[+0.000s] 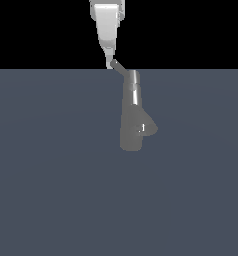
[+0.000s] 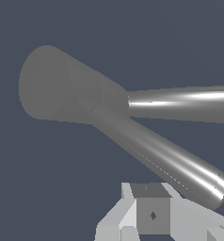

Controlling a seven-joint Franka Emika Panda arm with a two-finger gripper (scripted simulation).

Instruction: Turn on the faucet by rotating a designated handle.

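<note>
The grey faucet [image 1: 134, 95] stands in the middle of the exterior view, with a shiny column above a flared matte body [image 1: 136, 127]. Its thin rod handle [image 1: 119, 68] slants up from the column's top toward the exterior view's left. My white gripper [image 1: 110, 61] comes down from above, and its tips touch the rod's free end. The fingers look pressed together with nothing between them. In the wrist view the handle [image 2: 165, 157] runs out from the faucet [image 2: 57, 87], and its end lies just beside my gripper [image 2: 170, 212].
A small stubby knob [image 1: 142, 128] sticks out of the flared body. The faucet stands on a flat blue-grey floor [image 1: 51, 190] that fills the view below a black background.
</note>
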